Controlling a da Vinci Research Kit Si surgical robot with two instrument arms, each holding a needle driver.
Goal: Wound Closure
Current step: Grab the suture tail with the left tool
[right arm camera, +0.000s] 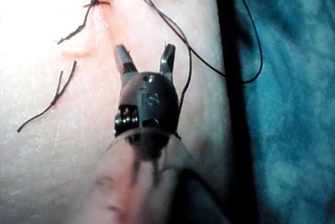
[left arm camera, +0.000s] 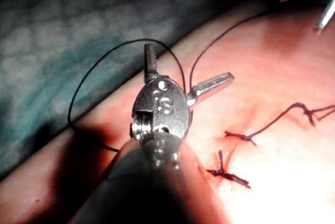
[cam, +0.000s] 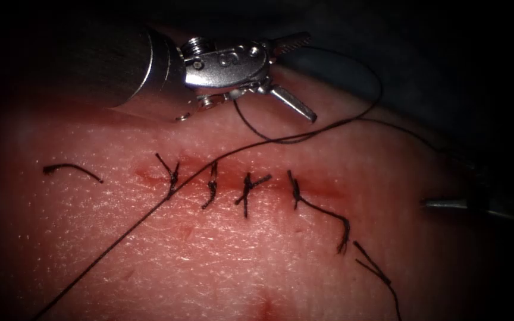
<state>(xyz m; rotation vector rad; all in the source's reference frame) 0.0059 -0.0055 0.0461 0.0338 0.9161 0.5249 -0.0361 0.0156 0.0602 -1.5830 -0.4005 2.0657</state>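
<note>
Endoscope view. Left tool (cam: 290, 74): above the cut, jaws spread wide, holding nothing. Right tool (cam: 447, 204): tip at the picture's right, level with the cut (cam: 239, 181); jaw state not readable here. The cut runs left to right across the tissue (cam: 209, 255), carrying four knotted stitches (cam: 246, 190). The thread (cam: 150, 214) runs long from lower left, diagonally over the stitches, then loops just below the left tool's jaws, so that tool is nearer. Cut ends of thread (cam: 72, 171) lie loose left and lower right. Needle: not identifiable.

Left wrist view. Left tool (left arm camera: 183, 69): jaws wide apart, empty; thread (left arm camera: 99, 72) arcs round behind them. Teal drape (left arm camera: 47, 46) beyond the tissue's edge.

Right wrist view. Right tool (right arm camera: 145, 59): jaws parted, empty; thread (right arm camera: 183, 41) passes just beside them.
</note>
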